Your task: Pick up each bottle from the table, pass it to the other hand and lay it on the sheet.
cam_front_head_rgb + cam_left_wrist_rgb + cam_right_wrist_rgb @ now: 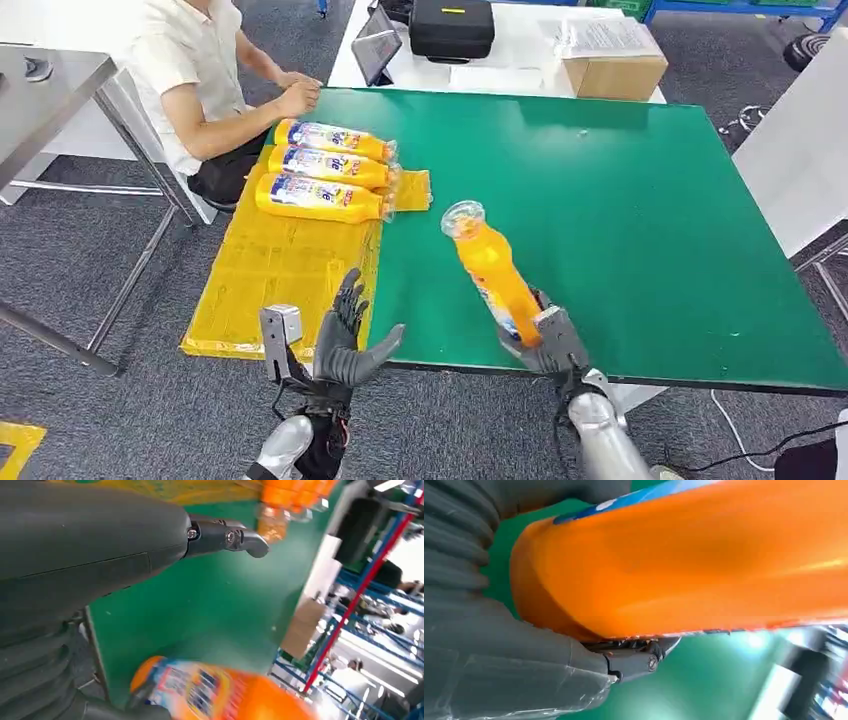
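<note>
Green covers the table (620,200) ahead of us, with a yellow sheet (270,270) laid over its left edge and a person seated beyond it at about eleven o'clock. Three orange bottles (325,168) already lie side by side across the far end of that sheet, caps pointing toward three o'clock.

We hold the fourth bottle (492,272) in our right hand (552,345), low at the table's near edge. Its fingers wrap the base end; in the right wrist view the orange body (684,560) presses against the grey thumb and palm. Its long axis tilts up and away, the clear cap end pointing to roughly eleven o'clock, leaning toward our left side.

Our left hand (345,340) stands at nine o'clock from the bottle's base, over the near end of the sheet, fingers spread wide and holding nothing, palm turned toward the bottle. In the left wrist view the labelled bottle (220,690) sits just beyond the open thumb, apart from it.

We judge the handover to be the step in hand. What matters is that gap: the bottle lies to the left hand's three o'clock, so the left fingers should close around the middle of the body, above our right-hand grip.
</note>
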You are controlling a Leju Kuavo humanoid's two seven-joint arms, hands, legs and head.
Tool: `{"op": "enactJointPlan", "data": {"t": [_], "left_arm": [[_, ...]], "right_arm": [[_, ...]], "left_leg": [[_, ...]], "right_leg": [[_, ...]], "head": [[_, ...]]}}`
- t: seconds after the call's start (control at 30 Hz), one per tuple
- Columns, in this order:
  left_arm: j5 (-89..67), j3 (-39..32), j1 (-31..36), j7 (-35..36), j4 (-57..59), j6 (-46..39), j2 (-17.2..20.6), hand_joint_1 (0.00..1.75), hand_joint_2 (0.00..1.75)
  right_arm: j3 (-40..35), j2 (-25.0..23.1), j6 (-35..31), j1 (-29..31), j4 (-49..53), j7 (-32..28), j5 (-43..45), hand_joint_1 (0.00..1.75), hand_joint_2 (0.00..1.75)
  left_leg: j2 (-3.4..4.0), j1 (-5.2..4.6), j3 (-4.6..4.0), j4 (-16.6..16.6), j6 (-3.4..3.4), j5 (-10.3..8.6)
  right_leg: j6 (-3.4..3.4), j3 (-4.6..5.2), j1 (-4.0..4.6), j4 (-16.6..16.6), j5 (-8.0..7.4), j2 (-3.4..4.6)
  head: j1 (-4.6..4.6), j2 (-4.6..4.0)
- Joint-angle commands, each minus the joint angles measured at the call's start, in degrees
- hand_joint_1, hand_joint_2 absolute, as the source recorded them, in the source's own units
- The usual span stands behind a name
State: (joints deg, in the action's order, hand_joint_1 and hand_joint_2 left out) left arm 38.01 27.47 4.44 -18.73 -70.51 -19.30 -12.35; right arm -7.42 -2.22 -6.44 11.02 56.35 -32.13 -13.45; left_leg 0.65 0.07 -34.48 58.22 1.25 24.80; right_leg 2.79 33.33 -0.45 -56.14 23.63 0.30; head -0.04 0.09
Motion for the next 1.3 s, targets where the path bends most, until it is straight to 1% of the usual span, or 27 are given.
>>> {"op": "enactJointPlan", "data": {"t": [0.03,0.07,0.1,0.13,0.17,0.2,0.23,0.27,0.33,0.4,0.6,0.7,0.73,0.8,0.83,0.87,0.9,0.93,0.97,1.0,1.03,1.1,1.17,1.2,1.23,1.27,1.3], "left_arm": [[1.10,0.72,-2.69,0.84,-1.52,1.98,3.69,0.00,1.75],[1.69,1.02,-2.71,1.21,-2.31,3.71,4.25,0.00,1.75],[1.90,1.46,-2.84,1.31,-3.32,5.62,4.60,0.00,1.75],[1.72,1.71,-2.90,1.13,-4.44,6.79,4.67,0.00,1.75],[1.24,2.16,-2.81,1.31,-5.51,7.27,4.74,0.00,1.75],[0.83,2.59,-2.61,1.19,-6.17,8.02,4.76,0.00,1.75],[0.43,3.02,-2.28,1.14,-7.51,8.73,4.53,0.00,1.75],[-0.01,3.60,-1.92,1.13,-7.92,9.30,4.69,0.00,1.75],[-0.98,4.29,-1.23,0.63,-8.76,10.29,4.61,0.00,1.75],[-1.87,4.67,-0.84,0.57,-9.77,10.43,4.36,0.00,1.75],[-2.54,4.86,-0.82,0.17,-9.85,10.56,4.53,0.00,1.75],[-2.85,4.78,-0.79,0.15,-10.85,11.29,4.14,0.00,1.75],[-2.83,4.65,-0.84,0.20,-10.96,11.31,4.00,0.00,1.75],[-2.77,4.61,-0.61,0.43,-10.74,11.27,3.95,0.00,1.75],[-2.54,4.43,-0.25,1.02,-9.98,10.85,3.75,0.00,1.75],[-2.32,4.17,0.23,1.28,-9.00,10.63,3.49,0.00,1.75],[-2.05,3.85,0.48,1.58,-8.29,10.23,3.24,0.00,1.75],[-2.69,2.93,0.80,1.24,-7.16,7.01,2.54,0.00,1.75],[-2.69,2.95,0.97,1.23,-7.04,6.97,2.50,0.00,1.75],[-2.69,2.95,1.16,1.23,-6.84,6.99,2.50,0.00,1.75],[-2.75,2.82,1.45,0.98,-6.46,6.71,2.37,0.00,1.75],[-2.30,2.33,0.87,1.11,-6.94,6.54,1.35,0.00,1.75],[-2.20,2.73,0.91,1.55,-6.85,6.70,1.42,0.00,1.75],[-2.23,2.85,1.02,1.70,-6.67,6.79,1.45,0.00,1.75],[-2.28,3.34,1.52,3.19,-5.78,6.59,1.83,0.02,1.75],[-2.74,3.66,2.07,3.55,-4.50,6.34,1.97,0.16,1.75],[-2.01,3.35,2.53,4.05,-2.99,6.60,1.70,0.30,1.75]], "right_arm": [[-10.50,-2.37,-4.14,-7.43,22.29,1.14,3.90,1.75,1.75],[-12.14,-1.69,-4.33,-7.08,21.30,1.26,2.72,1.75,1.75],[-13.55,-1.44,-4.20,-6.74,20.10,1.20,2.42,1.69,1.75],[-14.70,-1.48,-3.85,-6.31,18.64,1.20,2.17,1.71,1.75],[-15.90,-1.50,-3.75,-5.78,17.00,0.98,1.58,1.75,1.75],[-16.98,-1.28,-3.13,-5.35,15.75,1.30,1.08,1.73,1.75],[-18.31,-1.45,-2.82,-4.50,13.00,1.30,0.26,1.73,1.75],[-18.58,-1.59,-2.76,-4.34,12.14,1.25,0.28,1.73,1.75],[-19.89,-1.69,-0.73,-3.57,9.51,2.15,0.29,1.71,1.75],[-20.59,-2.21,-0.68,-3.09,6.96,1.66,-0.10,1.71,1.75],[-21.09,-2.06,-0.44,-2.93,6.53,1.84,-0.52,1.75,1.75],[-23.01,-2.26,0.40,-2.16,2.60,2.87,-2.36,1.69,1.75],[-23.38,-2.42,-0.04,-1.75,1.25,2.95,-2.92,1.71,1.75],[-24.10,-2.49,-1.47,-1.15,-0.04,2.74,-4.58,1.71,1.75],[-24.98,-2.62,-2.98,-0.60,-0.83,2.76,-6.60,1.71,1.75],[-25.69,-2.84,-3.86,-0.05,-1.46,2.78,-7.81,1.73,1.75],[-26.20,-2.87,-4.94,0.20,-1.59,2.96,-8.96,1.73,1.75],[-26.78,-3.02,-6.58,0.29,-1.68,3.44,-10.46,1.75,1.75],[-26.88,-3.15,-6.73,0.22,-1.62,3.53,-10.56,1.75,1.75],[-27.00,-3.23,-6.85,0.12,-1.49,3.64,-10.64,1.75,1.75],[-27.39,-3.07,-6.94,0.04,-1.02,3.66,-10.94,1.71,1.75],[-29.27,-2.38,-9.39,0.13,-0.13,4.78,-14.78,1.75,1.75],[-30.20,-2.22,-11.63,0.87,-0.68,6.22,-17.19,1.75,1.75],[-30.24,-2.24,-12.29,1.03,-0.82,6.49,-17.58,1.75,1.75],[-30.91,-2.11,-14.34,1.58,-1.38,7.22,-19.76,1.75,1.75],[-30.87,-2.30,-14.58,1.84,-1.53,7.26,-19.63,1.75,1.75],[-31.20,-2.44,-15.20,2.12,-1.62,7.25,-20.06,1.75,1.75]], "left_leg": [[0.00,-0.02,-0.10,-0.03,-0.05,0.07],[-0.04,0.01,-0.06,-0.03,-0.09,0.13],[-0.11,0.00,-0.16,-0.04,-0.05,0.08],[-0.12,0.00,-0.09,-0.07,-0.07,0.12],[-0.11,0.00,-0.27,-0.04,-0.06,0.09],[-0.08,0.04,-0.44,-0.02,-0.06,0.05],[-0.09,0.01,-0.35,-0.04,-0.08,0.09],[-0.14,0.03,-0.49,-0.01,-0.06,0.05],[-0.17,0.02,-0.45,-0.04,-0.07,0.05],[-0.19,0.01,-0.35,-0.06,-0.11,0.07],[-0.19,0.00,-0.39,-0.07,-0.08,0.07],[-0.21,0.01,-0.41,-0.08,-0.06,0.05],[-0.23,0.01,-0.32,-0.10,-0.08,0.07],[-0.19,0.01,-0.47,-0.07,-0.06,0.03],[-0.20,0.02,-0.36,-0.10,-0.08,0.06],[-0.21,-0.01,-0.48,-0.07,-0.06,0.03],[-0.22,0.00,-0.37,-0.08,-0.09,0.06],[-0.21,0.02,-0.49,-0.05,-0.06,0.03],[-0.19,-0.01,-0.34,-0.10,-0.09,0.05],[-0.24,0.00,-0.44,-0.06,-0.07,0.04],[-0.25,0.02,-0.34,-0.09,-0.10,0.06],[-0.30,0.01,-0.54,-0.05,-0.05,0.01],[-0.35,0.00,-0.34,-0.10,-0.08,0.06],[-0.28,0.00,-0.42,-0.05,-0.07,0.07],[-0.27,0.00,-0.32,-0.07,-0.08,0.10],[-0.27,0.00,-0.43,-0.06,-0.06,0.05],[-0.32,0.00,-0.33,-0.08,-0.08,0.08]], "right_leg": [[-0.06,0.14,-0.02,-0.01,0.09,-0.02],[-0.10,0.08,0.01,0.00,0.17,-0.08],[-0.10,0.15,-0.01,0.01,0.14,-0.17],[-0.13,0.08,0.00,0.03,0.18,-0.18],[-0.13,0.25,-0.01,0.01,0.15,-0.16],[-0.12,0.40,0.03,0.02,0.09,-0.14],[-0.15,0.33,0.00,0.00,0.15,-0.14],[-0.13,0.43,0.02,0.02,0.11,-0.20],[-0.14,0.40,0.02,0.04,0.12,-0.22],[-0.18,0.30,0.01,0.05,0.15,-0.22],[-0.14,0.35,0.00,0.05,0.13,-0.25],[-0.13,0.34,0.01,0.08,0.12,-0.27],[-0.16,0.25,0.00,0.09,0.15,-0.28],[-0.12,0.41,0.00,0.07,0.09,-0.26],[-0.15,0.29,0.02,0.10,0.12,-0.26],[-0.12,0.42,-0.01,0.06,0.10,-0.27],[-0.16,0.31,0.00,0.06,0.14,-0.27],[-0.13,0.42,0.02,0.06,0.09,-0.27],[-0.16,0.31,-0.01,0.06,0.12,-0.23],[-0.14,0.38,0.00,0.04,0.12,-0.29],[-0.17,0.27,0.01,0.08,0.14,-0.30],[-0.11,0.46,0.01,0.06,0.11,-0.37],[-0.16,0.28,-0.01,0.07,0.18,-0.40],[-0.14,0.36,0.00,0.05,0.16,-0.33],[-0.16,0.27,0.00,0.05,0.19,-0.32],[-0.12,0.37,-0.01,0.05,0.14,-0.33],[-0.15,0.26,0.00,0.06,0.19,-0.37]], "head": [[-0.02,0.00],[0.00,0.00],[0.00,0.00],[0.02,0.00],[0.02,0.00],[0.02,0.00],[0.00,0.00],[0.02,0.00],[0.02,0.00],[0.02,0.00],[0.00,0.00],[0.02,0.00],[0.02,0.00],[0.02,0.00],[0.02,0.00],[0.00,0.00],[0.02,0.00],[0.02,0.00],[0.00,0.00],[0.02,0.00],[0.00,0.00],[0.02,0.00],[0.00,0.00],[0.02,0.00],[0.00,0.00],[0.02,0.00],[0.00,0.00]]}}
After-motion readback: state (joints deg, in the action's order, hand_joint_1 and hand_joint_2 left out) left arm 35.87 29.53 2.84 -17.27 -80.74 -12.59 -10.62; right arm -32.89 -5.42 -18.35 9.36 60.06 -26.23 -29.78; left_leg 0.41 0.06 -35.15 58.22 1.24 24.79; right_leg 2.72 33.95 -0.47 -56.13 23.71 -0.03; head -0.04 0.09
